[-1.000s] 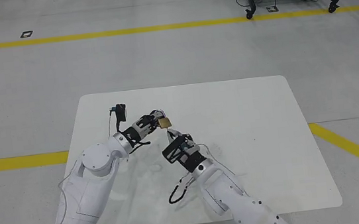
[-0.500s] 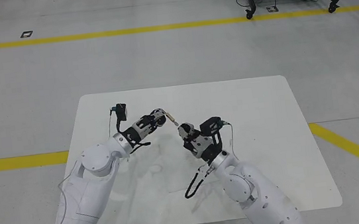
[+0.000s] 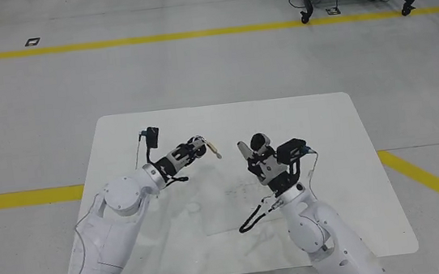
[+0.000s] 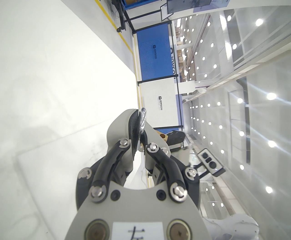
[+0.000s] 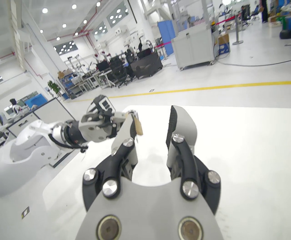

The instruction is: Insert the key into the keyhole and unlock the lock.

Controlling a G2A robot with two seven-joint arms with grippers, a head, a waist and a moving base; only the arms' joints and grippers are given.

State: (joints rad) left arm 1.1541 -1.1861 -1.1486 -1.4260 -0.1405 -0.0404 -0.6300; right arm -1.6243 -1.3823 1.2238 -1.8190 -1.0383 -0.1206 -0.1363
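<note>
While raised clear of the white table [image 3: 324, 125], pinches the brass lock [image 5: 138, 127] by its silvery top between the closed fingers of the left gripper [image 3: 198, 146], with the body dangling just past the fingertips. Holds the right gripper [image 3: 251, 146] nearby, facing the lock, apart from it, jaws spread wide.

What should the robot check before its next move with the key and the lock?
1. Is the key pinched in the left gripper? Ok.
2. Does the lock hang at the left gripper's tip, above the table? Ok.
3. Is the key fully inside the keyhole? Cannot tell.
4. Is the right gripper open and empty, ready for the lock? Ok.
5. Is the right gripper close enough to grasp the lock? Not ok, it stands apart.
</note>
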